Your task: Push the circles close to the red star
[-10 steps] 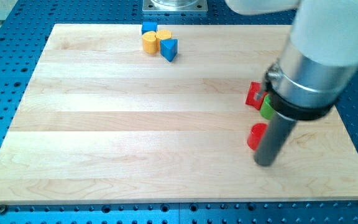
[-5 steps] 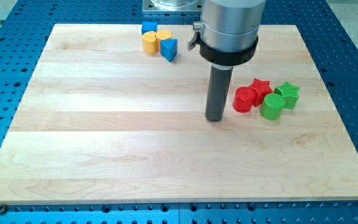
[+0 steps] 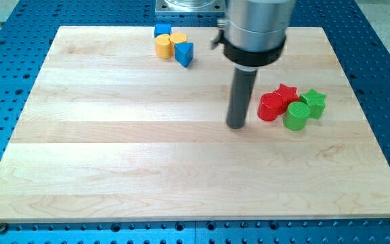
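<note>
A red star (image 3: 287,93) sits at the view's right on the wooden board (image 3: 114,149). A red circle (image 3: 270,107) touches its lower left side. A green circle (image 3: 296,116) touches it from below. A green star (image 3: 313,102) lies just right of the red star. My tip (image 3: 235,125) stands a short way left of the red circle, with a small gap between them.
At the view's top, a blue cube (image 3: 162,30), two yellow blocks (image 3: 164,46) (image 3: 178,39) and a blue triangle (image 3: 185,53) form a tight cluster. The arm's grey body (image 3: 252,27) hangs above the board's top middle.
My tip swung from just below the red and green cluster to its left side. The red circle moved up against the red star, then shifted slightly right.
</note>
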